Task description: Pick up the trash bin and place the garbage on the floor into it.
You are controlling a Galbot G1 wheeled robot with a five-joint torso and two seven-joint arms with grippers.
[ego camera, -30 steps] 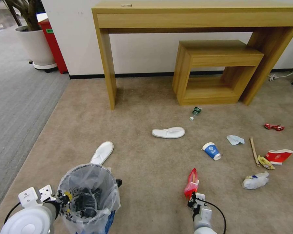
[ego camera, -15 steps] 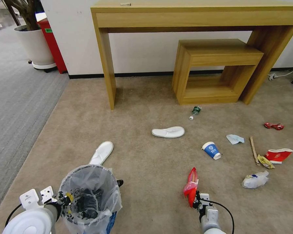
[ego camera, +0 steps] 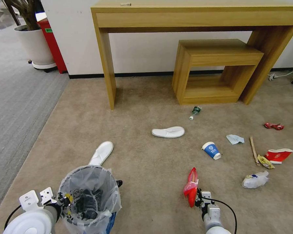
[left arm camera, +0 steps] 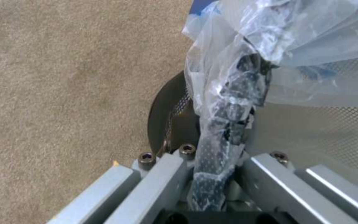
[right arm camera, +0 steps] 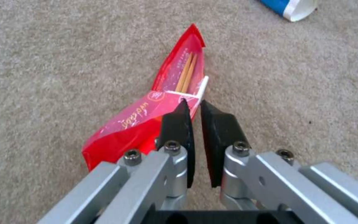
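Note:
The trash bin (ego camera: 88,195), dark mesh (left arm camera: 311,133) lined with a clear bag, hangs at the lower left, and my left gripper (ego camera: 63,199) (left arm camera: 224,140) is shut on its bag-covered rim. At the lower middle, my right gripper (ego camera: 198,195) (right arm camera: 192,104) is slightly open and empty, just right of a red wrapper (ego camera: 190,187) (right arm camera: 146,124) holding wooden sticks. Garbage lies on the beige floor (ego camera: 146,169): two white slippers (ego camera: 168,132) (ego camera: 102,152), a blue cup (ego camera: 212,150) (right arm camera: 289,6), a red cup (ego camera: 278,155), a tissue (ego camera: 235,139), a stick (ego camera: 253,148) and a crumpled white plastic bag.
A wooden desk (ego camera: 198,16) with a low wooden stool (ego camera: 215,71) under it stands against the far wall. A small green bottle (ego camera: 195,112) and another red wrapper (ego camera: 274,126) lie near them. A potted plant (ego camera: 34,45) and a red box (ego camera: 53,45) stand by the grey carpet (ego camera: 16,97) on the left.
My right gripper has shifted slightly right and toward me, but the red wrapper has stayed on the floor. The bin and left gripper have hardly moved.

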